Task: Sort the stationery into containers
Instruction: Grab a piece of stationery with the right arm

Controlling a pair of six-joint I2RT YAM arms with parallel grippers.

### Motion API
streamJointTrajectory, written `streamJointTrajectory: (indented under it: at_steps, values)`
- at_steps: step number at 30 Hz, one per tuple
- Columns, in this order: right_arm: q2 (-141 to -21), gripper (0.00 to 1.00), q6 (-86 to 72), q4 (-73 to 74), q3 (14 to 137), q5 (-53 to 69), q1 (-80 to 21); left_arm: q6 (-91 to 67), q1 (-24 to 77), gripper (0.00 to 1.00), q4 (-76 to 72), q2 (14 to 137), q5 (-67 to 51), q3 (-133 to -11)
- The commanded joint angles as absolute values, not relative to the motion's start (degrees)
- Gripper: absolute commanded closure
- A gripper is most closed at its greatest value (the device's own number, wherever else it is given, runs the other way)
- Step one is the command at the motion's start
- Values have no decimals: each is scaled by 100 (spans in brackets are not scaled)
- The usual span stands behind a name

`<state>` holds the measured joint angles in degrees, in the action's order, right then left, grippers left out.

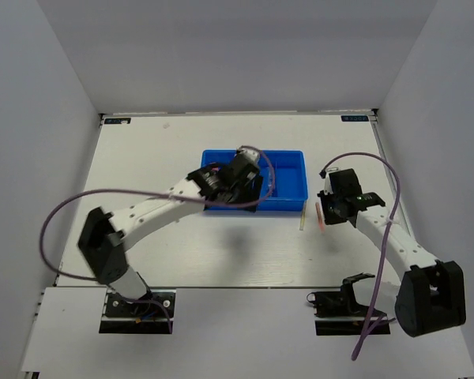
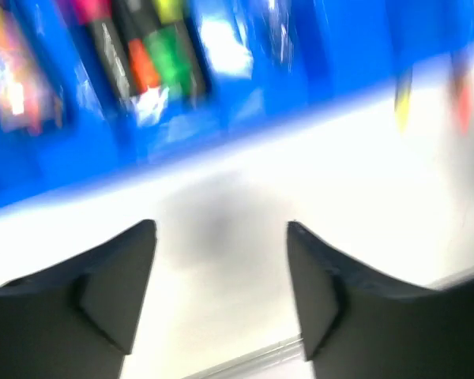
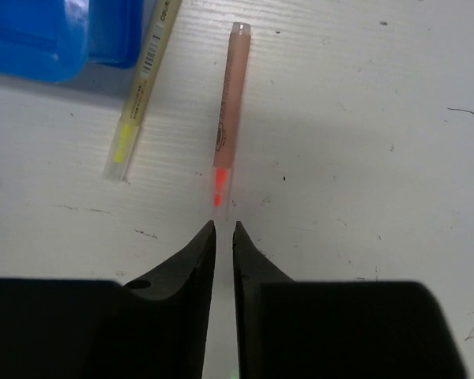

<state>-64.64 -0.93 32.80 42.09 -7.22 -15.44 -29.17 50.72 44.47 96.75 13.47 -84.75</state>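
Observation:
The blue tray [image 1: 288, 189] lies mid-table. Black highlighters [image 2: 134, 47] with pink, orange and green caps lie in one of its compartments [image 2: 79, 150]. My left gripper [image 1: 249, 175] hovers over the tray's near side; in the blurred left wrist view it [image 2: 221, 230] is open and empty. The pale-yellow stick [image 3: 138, 99] and the pink stick [image 3: 229, 110] lie side by side on the table right of the tray, also in the top view [image 1: 302, 217] [image 1: 321, 216]. My right gripper [image 3: 224, 224] is closed to a narrow gap above the pink stick's clear near end.
White walls close in the table on the left, back and right. The tray's corner [image 3: 39, 39] is just left of the yellow stick. A purple cable [image 1: 63, 213] loops beside the left arm, and another [image 1: 391, 197] over the right arm.

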Motion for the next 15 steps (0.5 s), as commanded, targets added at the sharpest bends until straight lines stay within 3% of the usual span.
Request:
streamJointTrajectory:
  at_steps: [1, 6, 15]
  values:
    - [-6653, 81, -44, 3103, 4271, -554, -1529, -2707, 5474, 18, 4491, 8408, 1669, -7220]
    - [-7233, 67, -193, 2910, 4394, -537, -1486, -3032, 5730, 17, 4438, 7333, 2030, -5998]
    - [-7954, 66, -273, 2532, 4517, -536, -1503, -3462, 5845, 17, 4166, 6109, 2074, -4870]
